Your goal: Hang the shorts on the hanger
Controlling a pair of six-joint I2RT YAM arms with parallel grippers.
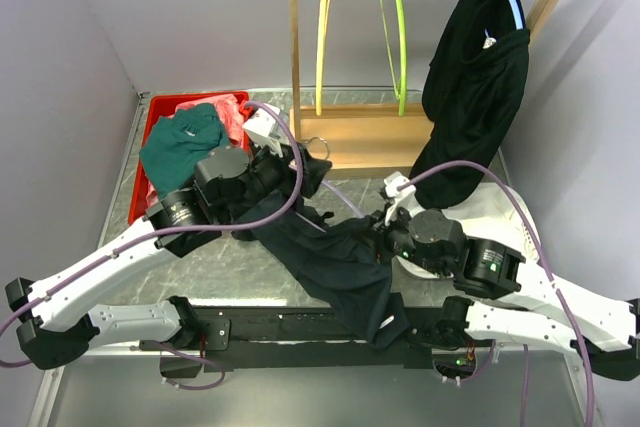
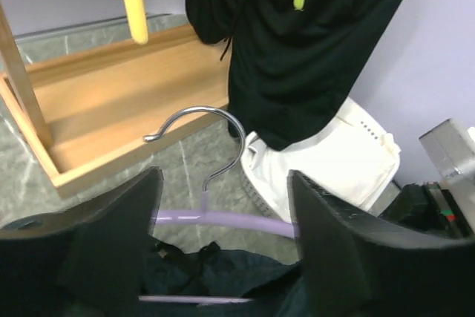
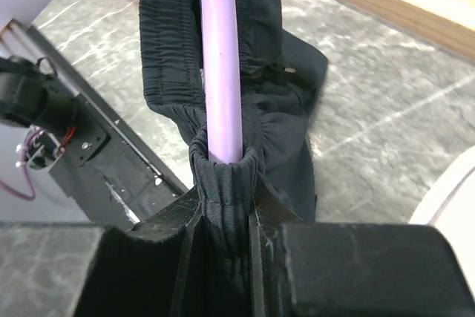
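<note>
Your right tool [image 3: 226, 217] is clenching shorts [image 3: 167, 50] fabric, bunched around hanger [image 3: 221, 57] arm. Waistband is running along that arm. Your left tool [image 2: 223, 198] is sitting released, jaws wide apart, straddling hanger neck just below hook [image 2: 194, 109]. Rest of shorts is lying slack across desk [image 1: 230, 267], reaching toward near edge. You are looking at threading begun, roughly midway by my judgement. Remaining: drawing fabric fully over hanger and evening it out.
</note>
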